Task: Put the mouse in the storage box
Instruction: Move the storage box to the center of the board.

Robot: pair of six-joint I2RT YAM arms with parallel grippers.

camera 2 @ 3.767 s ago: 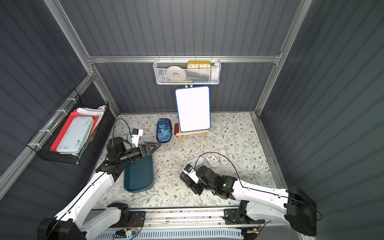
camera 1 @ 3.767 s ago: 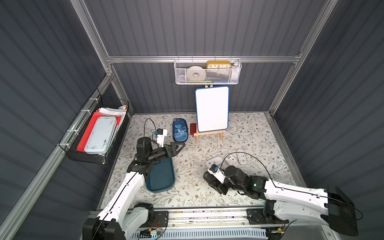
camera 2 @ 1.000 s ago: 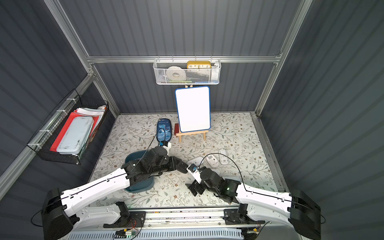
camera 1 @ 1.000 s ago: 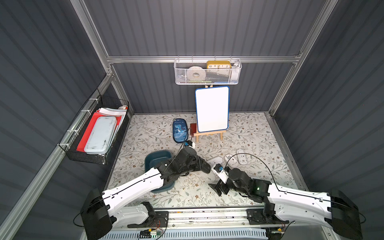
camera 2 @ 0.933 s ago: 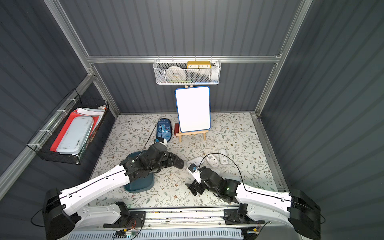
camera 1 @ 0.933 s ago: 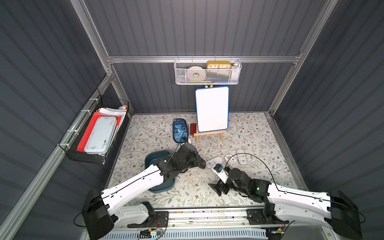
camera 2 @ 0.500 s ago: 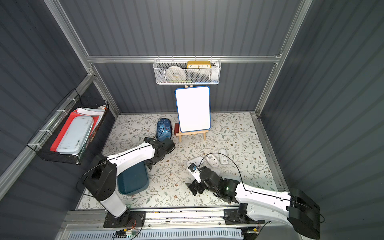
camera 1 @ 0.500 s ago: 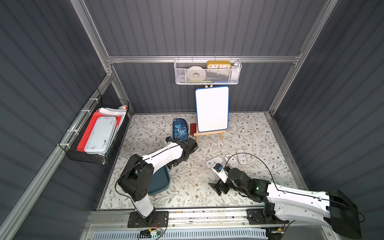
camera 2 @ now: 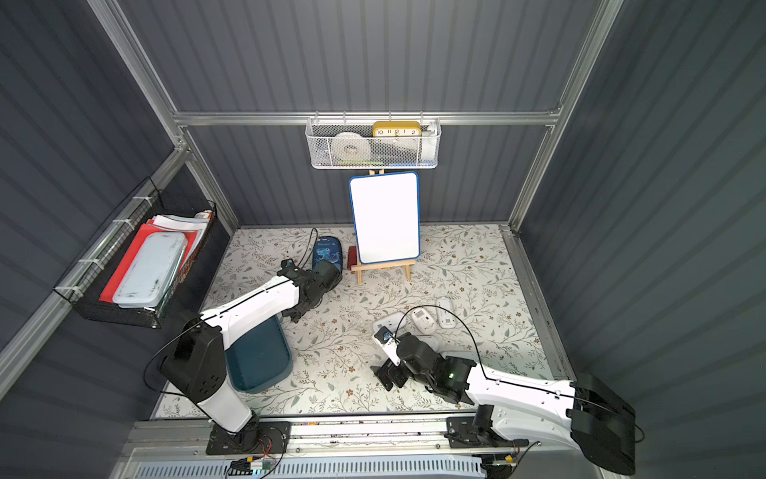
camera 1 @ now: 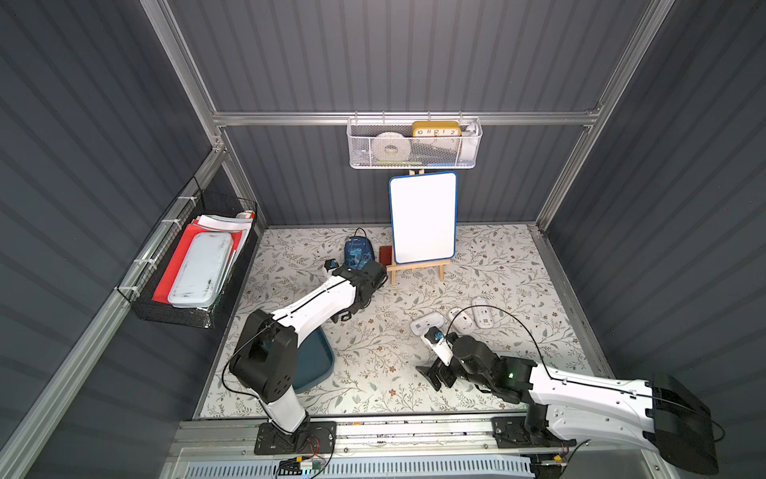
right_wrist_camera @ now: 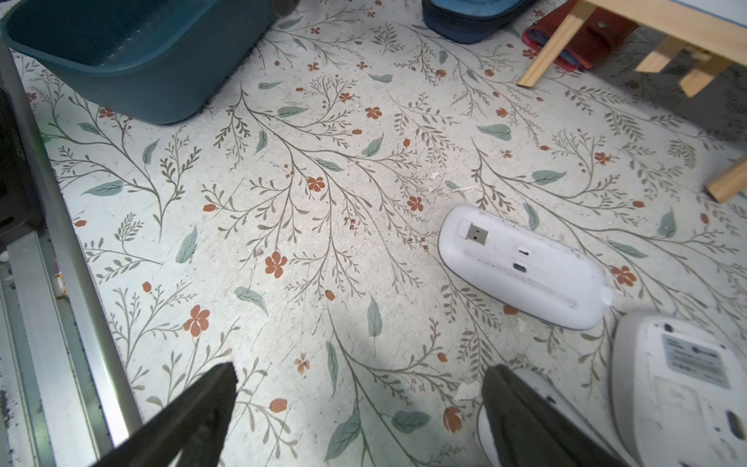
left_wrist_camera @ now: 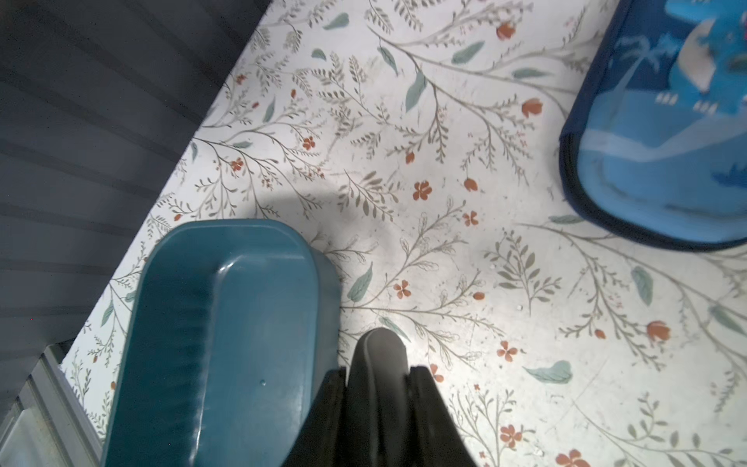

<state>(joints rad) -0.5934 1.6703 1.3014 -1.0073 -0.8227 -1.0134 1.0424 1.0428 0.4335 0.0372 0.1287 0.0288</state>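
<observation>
Near the front left corner of the floral mat (camera 1: 373,352) you have the teal storage box (camera 1: 321,365), partly hidden behind your left arm in both top views. The left wrist view shows only plain teal floor and wall inside it. Your left gripper (left_wrist_camera: 378,370) hangs low just beside the box's far corner, over the mat rather than over the box, between the box and the blue dinosaur-print case (left_wrist_camera: 667,161). Its fingers are pressed in on a dark grey rounded object (left_wrist_camera: 380,347) that pokes out past the tips. Too little of it shows for you to name it.

The mice lie in a cluster on the right side of the mat, well apart from the box. The slim white mouse (right_wrist_camera: 521,263) is on its back with a USB dongle seated in its underside. A second white mouse (right_wrist_camera: 679,384) just beside it is also belly up, and a third white mouse (camera 1: 482,311) lies further right. Your right gripper (right_wrist_camera: 355,404) hovers low in front of that cluster, fingers spread wide with bare mat between them. The whiteboard (camera 1: 422,217) stands on its wooden easel at the back.
</observation>
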